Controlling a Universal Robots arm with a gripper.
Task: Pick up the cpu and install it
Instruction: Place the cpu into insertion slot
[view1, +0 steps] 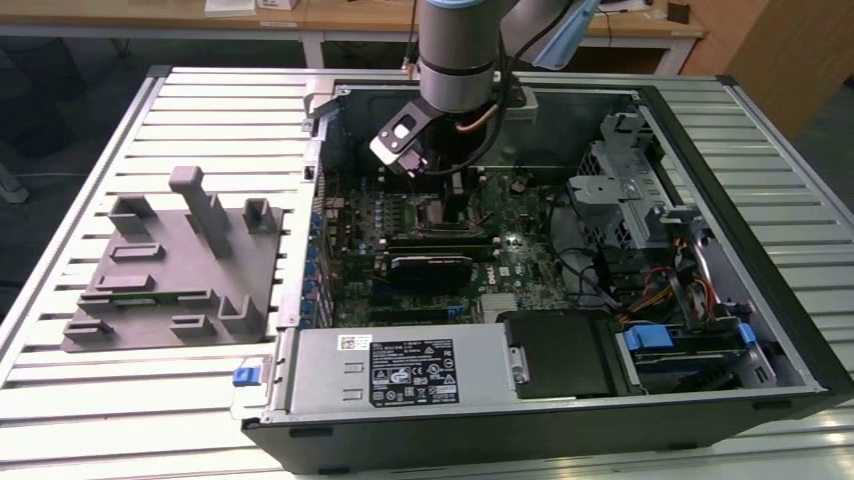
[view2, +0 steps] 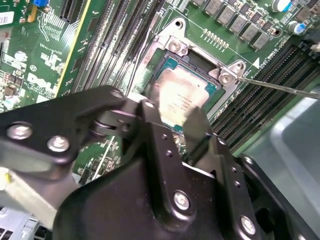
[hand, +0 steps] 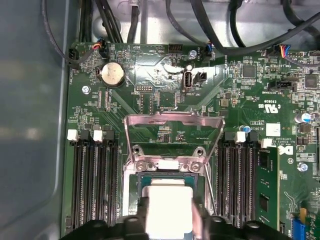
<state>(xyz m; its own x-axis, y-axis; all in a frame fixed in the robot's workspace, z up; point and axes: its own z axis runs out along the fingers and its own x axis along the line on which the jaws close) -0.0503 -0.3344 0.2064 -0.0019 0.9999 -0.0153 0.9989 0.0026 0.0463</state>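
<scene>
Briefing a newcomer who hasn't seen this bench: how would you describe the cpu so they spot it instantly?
Look inside the open computer case, at the green motherboard. Between its two banks of black memory slots, under the gripper, lies the cpu: the lone flat silvery square, beside an opened metal frame.
</scene>
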